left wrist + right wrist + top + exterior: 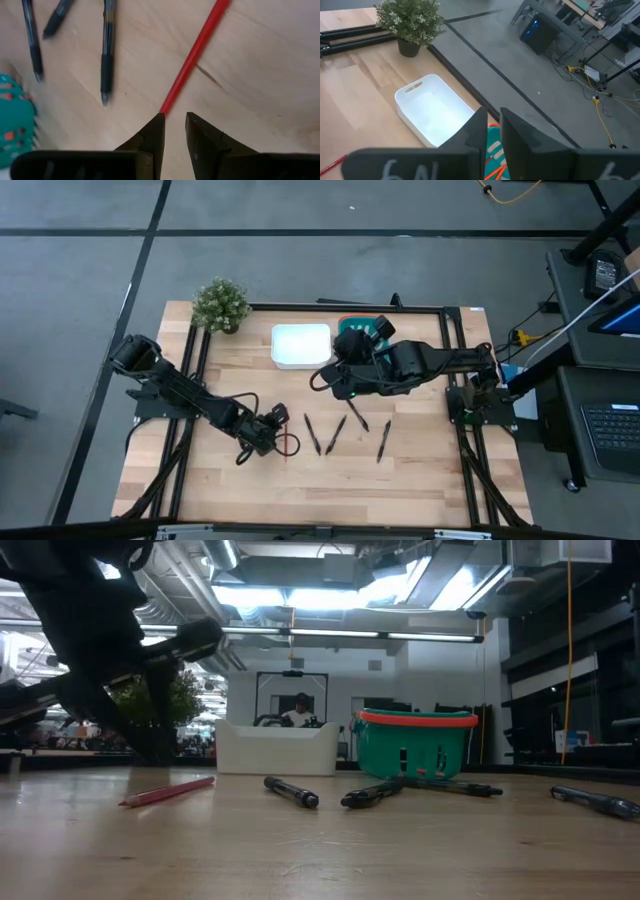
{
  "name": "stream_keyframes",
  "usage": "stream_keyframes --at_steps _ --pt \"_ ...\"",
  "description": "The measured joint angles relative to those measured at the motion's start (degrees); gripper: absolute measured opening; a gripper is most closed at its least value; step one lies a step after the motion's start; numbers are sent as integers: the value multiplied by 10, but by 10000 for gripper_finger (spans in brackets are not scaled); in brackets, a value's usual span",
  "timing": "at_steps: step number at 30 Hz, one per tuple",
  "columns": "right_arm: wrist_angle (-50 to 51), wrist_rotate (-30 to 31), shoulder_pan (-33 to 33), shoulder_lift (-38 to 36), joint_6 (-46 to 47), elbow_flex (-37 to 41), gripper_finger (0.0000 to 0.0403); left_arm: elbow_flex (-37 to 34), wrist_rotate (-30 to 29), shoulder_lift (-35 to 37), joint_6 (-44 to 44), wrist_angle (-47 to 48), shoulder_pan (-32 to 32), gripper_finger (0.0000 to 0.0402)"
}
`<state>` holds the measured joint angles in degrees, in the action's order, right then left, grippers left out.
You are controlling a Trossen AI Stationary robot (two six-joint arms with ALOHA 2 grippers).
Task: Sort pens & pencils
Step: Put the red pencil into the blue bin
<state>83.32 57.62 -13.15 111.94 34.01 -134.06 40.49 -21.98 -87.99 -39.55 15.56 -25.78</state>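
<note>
One red pencil (pixel 196 50) lies flat on the wood, also seen in the low view (pixel 168 791). My left gripper (pixel 174 120) hovers low at its far end, fingers a narrow gap apart; in the high view it is left of centre (pixel 276 425). Several black pens (pixel 335 434) lie in a loose row on the table to its right. My right gripper (pixel 493 120) hangs over the teal basket (pixel 492 150), fingers slightly apart, holding nothing. Orange pencils (pixel 495 172) lie inside the basket. The white tray (pixel 301 345) sits beside the basket. My left gripper comes at the red pencil from above, in line with its length. The pencil's end (pixel 164 109) lies right at the tip of one finger (pixel 157 125), outside the gap. I cannot tell whether they touch. The pencil rests flat on the table.
A potted plant (pixel 220 305) stands at the table's far left corner. Black frame rails (pixel 190 370) run along both sides. Bare wood lies along the near edge of the table (pixel 320 490). A person shows far back in the room (pixel 298 712).
</note>
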Motion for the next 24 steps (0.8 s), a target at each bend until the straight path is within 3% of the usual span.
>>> stream_keyframes --at_steps 13,24 --pt "-65 28 1 0 -76 0 53 24 3 -12 -68 5 20 79" --pt "-117 29 1 -15 -121 1 53 76 -7 -110 -90 65 19 79"
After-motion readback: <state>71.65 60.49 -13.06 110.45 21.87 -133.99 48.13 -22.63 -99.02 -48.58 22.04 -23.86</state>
